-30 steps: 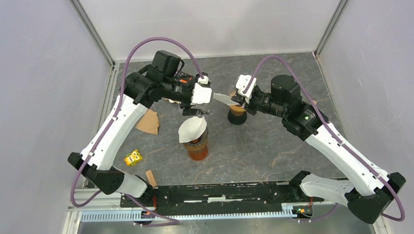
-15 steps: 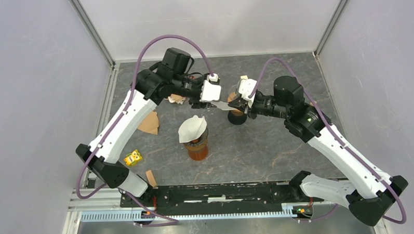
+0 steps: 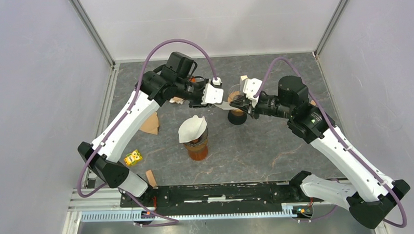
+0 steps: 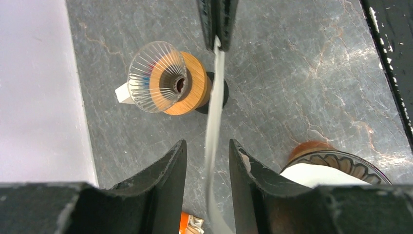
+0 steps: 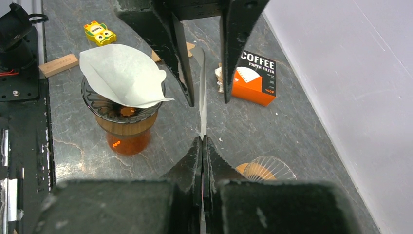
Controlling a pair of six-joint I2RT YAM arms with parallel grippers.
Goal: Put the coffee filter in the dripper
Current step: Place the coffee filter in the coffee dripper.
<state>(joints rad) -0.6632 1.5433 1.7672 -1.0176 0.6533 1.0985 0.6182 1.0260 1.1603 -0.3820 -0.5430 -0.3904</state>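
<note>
Grey marbled table [image 3: 278, 145], pale lilac walls [image 3: 37, 76] on three sides. Far left: yellow toy figure [image 3: 133, 158], a small wood block [image 3: 151, 177] near the front rail, and a brown paper filter [image 3: 149, 122] lying flat by the left arm. An orange "COFFEE PAPER FILTER" box [image 5: 253, 78] sits under that arm, seen clearly only from the right wrist.

Ctr-left: amber server [image 5: 127, 141] w/ dark glass dripper [image 5: 97, 106] on top; an opened white filter [image 5: 122, 73] rests in it, sticking up past the rim.

Ctr: left gripper [image 4: 207, 145] w/ jaws part open, straddling the flat white filter [image 4: 214, 97], a gap showing on each side, no grip. Filter is edge-on, off the table, btwn the two grippers. Right gripper [image 5: 202, 140] has its jaws pinched closed on the filter's other edge.

Just right of it: clear ribbed dripper [image 4: 158, 75] w/ wooden collar [image 4: 195, 85] on the table; can't tell its tilt.
</note>
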